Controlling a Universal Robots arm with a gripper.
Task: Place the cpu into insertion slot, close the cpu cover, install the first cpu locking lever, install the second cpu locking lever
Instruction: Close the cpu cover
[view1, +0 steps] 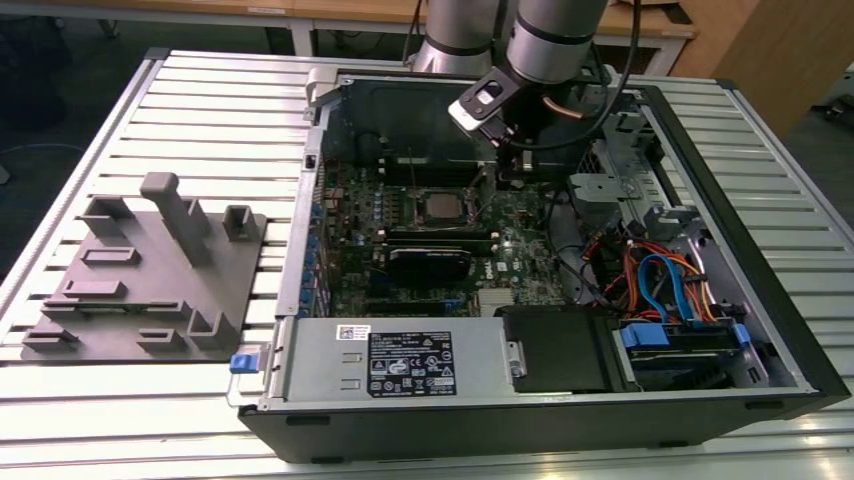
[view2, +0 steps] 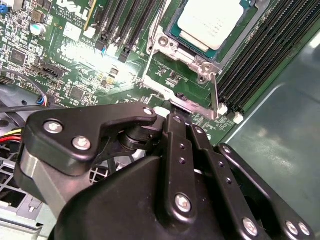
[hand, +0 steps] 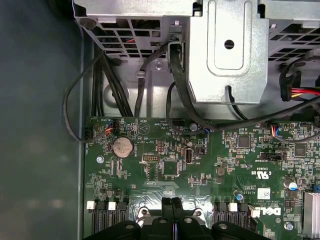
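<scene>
The cpu (view2: 210, 20), a flat square chip with a dull silvery top, lies in the insertion slot (view1: 416, 190) on the green board. The cpu cover (view2: 168, 43), a thin silvery frame, stands open at the socket's side by the gripper. A thin lever rod (view2: 215, 92) stands raised at one side of the socket, and another lever (view2: 156, 22) slants up at the opposite side. My gripper (view2: 172, 111) is shut with its fingertips (hand: 170, 201) pressed together. The tips sit at the socket's metal edge plate (view2: 160, 90). In the exterior view the gripper (view1: 514, 168) hangs at the socket's right.
Black memory slots (view2: 260, 65) flank the socket. A metal drive cage (hand: 225, 50) with black cables (hand: 180, 95) stands close to the gripper. The power supply (view1: 387, 365) fills the case's front. A grey fixture block (view1: 147, 270) lies on the slatted table on the exterior view's left.
</scene>
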